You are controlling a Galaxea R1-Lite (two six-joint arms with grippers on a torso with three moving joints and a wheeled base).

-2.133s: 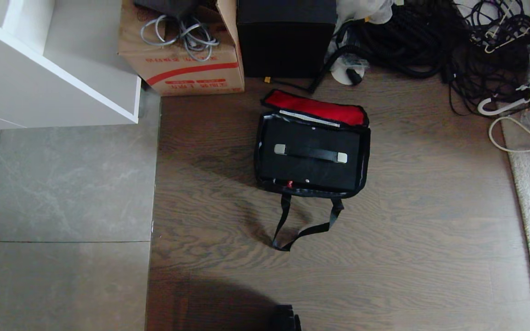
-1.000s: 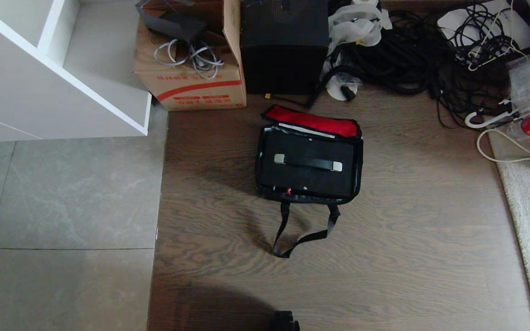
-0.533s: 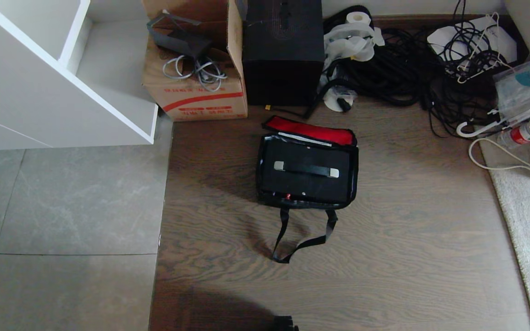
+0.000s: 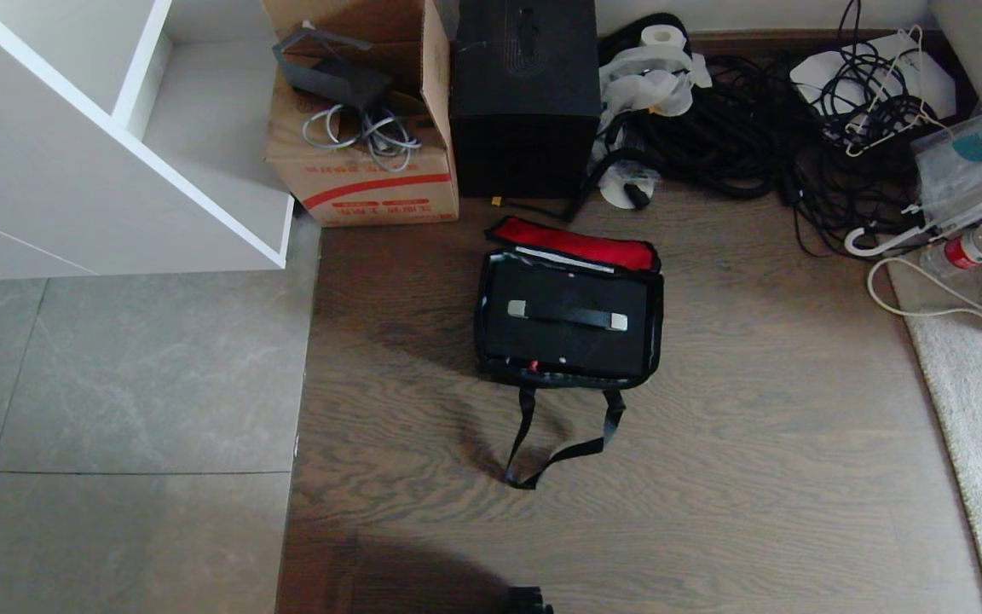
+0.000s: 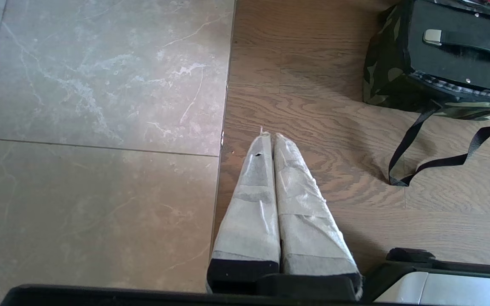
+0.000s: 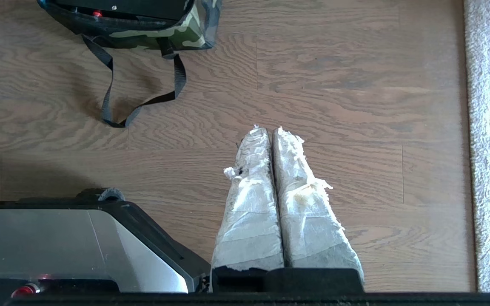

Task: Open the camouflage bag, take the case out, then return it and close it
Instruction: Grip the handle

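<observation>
Camouflage bag point(image 4: 484, 324) open; black case point(image 4: 568, 341) inside

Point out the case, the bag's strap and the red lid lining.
case point(image 4: 572, 341), head view, on its black top face.
strap point(image 4: 557, 452), head view, on the loop's low bend.
lid lining point(image 4: 580, 240), head view, mid red fabric.

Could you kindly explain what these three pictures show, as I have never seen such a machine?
It is a wheeled robot with two arms. One picture looks down from its head; the other two come from cameras on its wrists. On the wooden floor stands the camouflage bag, lid open, with the case inside and its strap lying loose. The left gripper and the right gripper, both wrapped in pale tape, are shut, hold nothing and hang above the floor, apart from the bag. Behind are a cardboard box, a tall black box and tangled cables.
</observation>
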